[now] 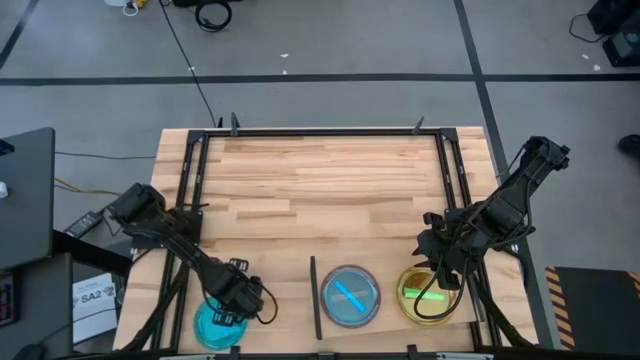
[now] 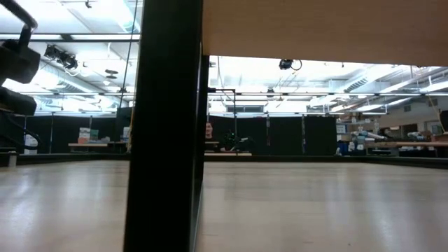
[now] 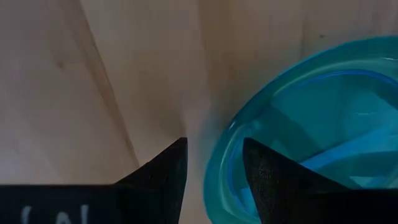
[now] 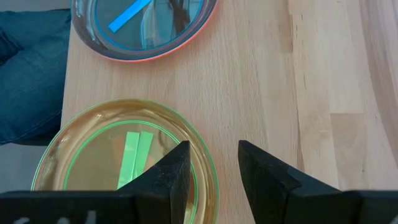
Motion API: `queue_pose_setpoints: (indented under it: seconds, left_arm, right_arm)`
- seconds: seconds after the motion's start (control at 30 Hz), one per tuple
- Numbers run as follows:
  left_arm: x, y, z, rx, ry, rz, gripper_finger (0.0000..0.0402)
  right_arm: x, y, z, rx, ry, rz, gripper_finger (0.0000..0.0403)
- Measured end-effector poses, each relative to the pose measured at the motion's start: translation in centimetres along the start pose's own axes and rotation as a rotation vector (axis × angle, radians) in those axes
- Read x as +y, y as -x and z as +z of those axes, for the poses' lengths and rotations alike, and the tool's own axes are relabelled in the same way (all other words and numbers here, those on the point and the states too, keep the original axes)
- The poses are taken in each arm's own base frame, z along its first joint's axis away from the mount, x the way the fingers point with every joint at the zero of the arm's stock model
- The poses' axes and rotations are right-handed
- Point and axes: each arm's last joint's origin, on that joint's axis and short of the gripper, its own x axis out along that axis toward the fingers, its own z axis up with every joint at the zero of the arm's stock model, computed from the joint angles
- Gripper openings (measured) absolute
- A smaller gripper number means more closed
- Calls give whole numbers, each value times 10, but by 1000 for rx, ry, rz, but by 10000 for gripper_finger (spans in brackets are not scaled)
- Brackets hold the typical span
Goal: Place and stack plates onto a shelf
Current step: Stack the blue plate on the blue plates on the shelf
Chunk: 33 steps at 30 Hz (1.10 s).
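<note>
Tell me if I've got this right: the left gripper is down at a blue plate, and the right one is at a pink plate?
Not quite. The left gripper is at the blue plate, but the plate at the right gripper is yellow, not pink, as the right wrist view shows.

left gripper [image 1: 232, 300] lowered, fingers parted; right gripper [image 1: 440, 268] raised, fingers parted
</note>
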Motion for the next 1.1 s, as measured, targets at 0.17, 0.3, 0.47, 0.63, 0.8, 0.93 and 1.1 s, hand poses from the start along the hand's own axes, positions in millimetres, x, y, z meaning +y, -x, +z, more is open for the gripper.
queue_pose_setpoints:
  seconds: [0.17,0.3,0.47,0.63,0.8,0.93,1.1]
  left_arm:
    - [1,-6,2,20,5,8,160]
    - [1,-7,2,24,-12,11,145]
    - [3,-7,3,27,-4,13,116]
    - [5,-7,3,29,4,16,86]
    - [8,-6,4,33,15,14,60]
    - [11,-6,6,31,28,7,43]
    - [12,-5,8,29,36,-5,25]
  right_arm:
    - [0,0,0,0,0,0,142]
    - [0,0,0,0,0,0,141]
    - [0,0,0,0,0,0,142]
    - [0,0,0,0,0,0,141]
    - [0,0,0,0,0,0,142]
    - [0,0,0,0,0,0,142]
    - [0,0,0,0,0,0,141]
